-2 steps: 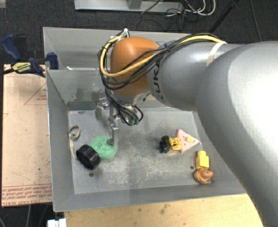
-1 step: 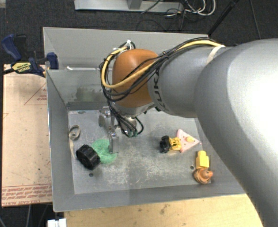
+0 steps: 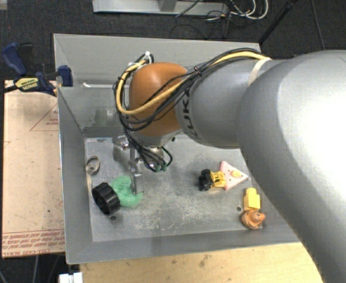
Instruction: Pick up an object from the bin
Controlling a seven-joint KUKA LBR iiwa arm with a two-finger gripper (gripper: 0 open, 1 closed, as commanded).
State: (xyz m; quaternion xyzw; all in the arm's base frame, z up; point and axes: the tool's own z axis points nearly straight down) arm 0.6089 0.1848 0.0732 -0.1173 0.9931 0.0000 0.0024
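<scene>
My gripper (image 3: 134,181) hangs below the orange wrist cover in the left half of the bin. Its tip comes down onto the right edge of a crumpled green soft thing (image 3: 124,191) on the bin floor. A black ribbed ring-shaped cap (image 3: 106,198) lies against the green thing's left side. A small grey metal ring (image 3: 92,165) rests further left, near the bin's left wall.
To the right lie a small toy in pink, yellow and black (image 3: 223,178) and, near the front right, a yellow block joined to an orange lump (image 3: 252,209). The thick grey arm covers the bin's right side and back.
</scene>
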